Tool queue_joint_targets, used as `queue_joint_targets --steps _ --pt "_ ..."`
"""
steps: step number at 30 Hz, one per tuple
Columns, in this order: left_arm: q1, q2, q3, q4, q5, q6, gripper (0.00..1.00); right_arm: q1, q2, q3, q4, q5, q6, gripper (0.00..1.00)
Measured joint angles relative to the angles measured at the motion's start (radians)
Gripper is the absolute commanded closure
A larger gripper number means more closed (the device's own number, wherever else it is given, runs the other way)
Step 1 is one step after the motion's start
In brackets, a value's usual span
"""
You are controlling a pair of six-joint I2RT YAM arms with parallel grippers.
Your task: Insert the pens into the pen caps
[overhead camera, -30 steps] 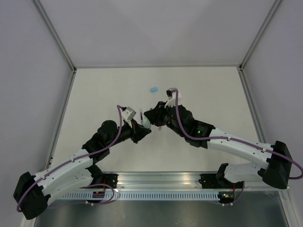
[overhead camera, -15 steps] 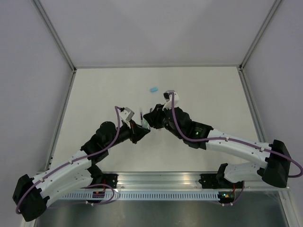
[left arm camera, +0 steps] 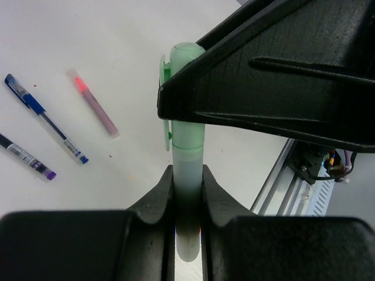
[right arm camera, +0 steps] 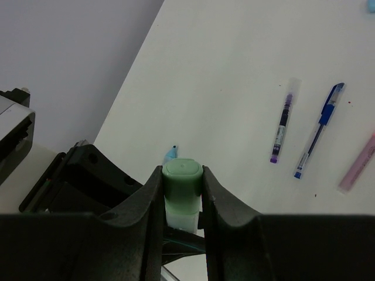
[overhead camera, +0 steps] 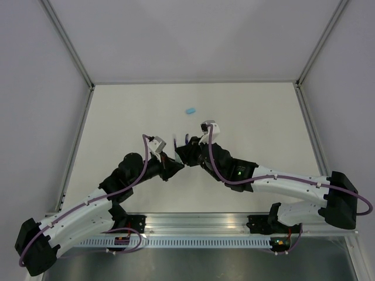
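mid-bench, the left gripper [left arm camera: 187, 178] clamps the pale green plastic marker barrel [left arm camera: 187, 161] while the right gripper [right arm camera: 183, 184] pinches the stubby green cap [right arm camera: 183, 171], already over the tip. capping looks almost done. next call: a straight push along the barrel, then release.
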State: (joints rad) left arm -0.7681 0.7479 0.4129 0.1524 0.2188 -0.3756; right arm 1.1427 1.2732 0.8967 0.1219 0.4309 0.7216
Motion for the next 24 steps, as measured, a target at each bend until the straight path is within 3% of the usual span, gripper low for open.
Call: queue_joint_targets --steps 6,10,15,24 --pt "0.001 -0.011 -0.024 0.049 0.054 0.000 0.98 0.049 0.003 -0.002 -0.022 0.028 0.014 0.42" --pt "0.001 -0.026 -0.028 0.111 0.126 0.001 0.98 0.069 -0.019 0.005 -0.037 0.028 -0.026 0.31" --pt "0.001 -0.050 -0.028 0.201 0.220 -0.004 0.98 0.078 -0.114 0.006 -0.071 0.000 -0.103 0.20" --pt "0.001 -0.054 -0.028 0.341 0.409 -0.051 0.98 0.084 -0.286 0.005 -0.073 -0.120 -0.247 0.20"
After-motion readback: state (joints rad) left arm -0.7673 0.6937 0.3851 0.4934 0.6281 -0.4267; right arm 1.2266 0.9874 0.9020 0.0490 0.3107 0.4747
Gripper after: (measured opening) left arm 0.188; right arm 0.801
